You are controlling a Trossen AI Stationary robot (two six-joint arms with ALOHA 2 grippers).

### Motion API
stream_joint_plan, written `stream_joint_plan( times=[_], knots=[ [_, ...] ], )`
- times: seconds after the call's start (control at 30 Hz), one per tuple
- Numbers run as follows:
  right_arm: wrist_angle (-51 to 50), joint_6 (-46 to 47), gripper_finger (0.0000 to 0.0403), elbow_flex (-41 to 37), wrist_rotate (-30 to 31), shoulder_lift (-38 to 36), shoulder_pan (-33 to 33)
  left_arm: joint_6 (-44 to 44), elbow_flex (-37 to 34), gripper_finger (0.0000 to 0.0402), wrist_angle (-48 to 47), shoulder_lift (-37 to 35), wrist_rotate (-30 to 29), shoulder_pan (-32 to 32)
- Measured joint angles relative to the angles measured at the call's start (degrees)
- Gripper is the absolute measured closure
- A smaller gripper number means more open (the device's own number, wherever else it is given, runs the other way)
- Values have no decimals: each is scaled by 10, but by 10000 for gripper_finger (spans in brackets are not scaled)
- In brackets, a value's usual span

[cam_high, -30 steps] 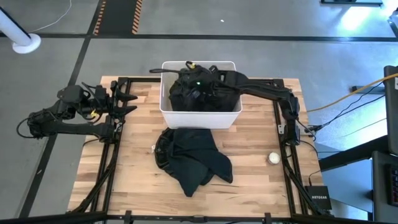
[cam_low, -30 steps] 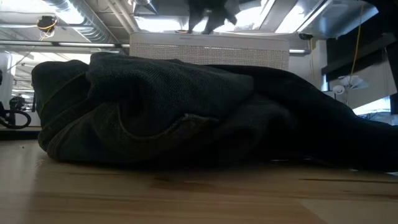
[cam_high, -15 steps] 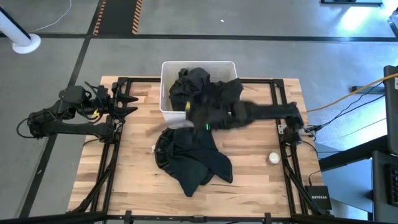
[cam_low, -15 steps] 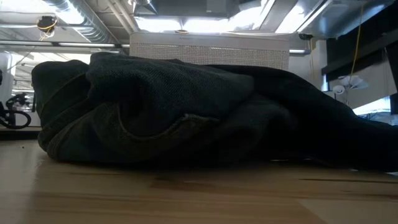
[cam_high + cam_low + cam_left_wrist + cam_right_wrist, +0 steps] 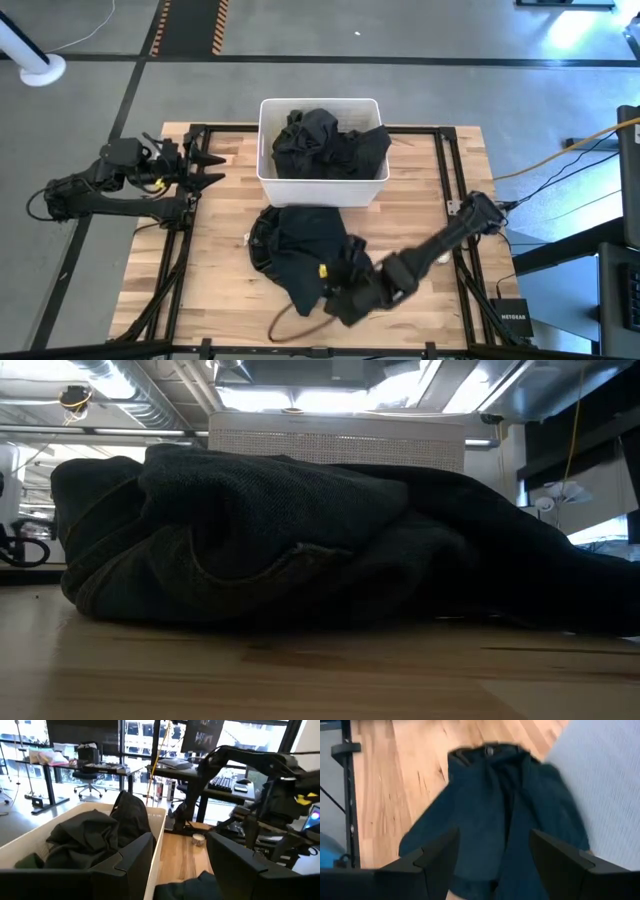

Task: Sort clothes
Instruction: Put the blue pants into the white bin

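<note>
The clothes lie in two heaps, all dark. One heap (image 5: pixel 322 140) fills the white bin (image 5: pixel 268 178); in the left wrist view it (image 5: pixel 95 835) shows over the bin's rim. A second dark pile (image 5: pixel 300 245) rests on the wooden table in front of the bin and fills the low view (image 5: pixel 300 540). My right gripper (image 5: pixel 330 288) hangs open over the near end of that pile (image 5: pixel 495 805), touching nothing. At the table's left edge, beside the bin, my left gripper (image 5: pixel 205 168) stays level, open and empty.
A small white roll of tape lies on the table's right side. Black frame rails (image 5: pixel 185 240) run along both sides of the table. Bare wood (image 5: pixel 220 290) shows to the left of the pile and near the front edge.
My right gripper has swung from above the bin toward the table's near edge, sinking and rolling, and now hangs over the near end of the pile on the table. The dark clothes in the bin stay where they were.
</note>
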Motion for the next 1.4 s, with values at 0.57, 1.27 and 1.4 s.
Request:
stream_joint_plan(
  times=[0.57, 1.27, 1.4],
  knots=[
    [100, 103, 146, -178, 49, 0, 29, -24, 0, 219, -132, 184, 48, -24],
    [156, -34, 146, -216, -78, -1, -30, -295, -186, 219, -130, 196, 44, -139],
    [187, -65, 146, -216, -94, -1, -37, -311, -222, 219, -81, 197, 44, -151]
  ],
)
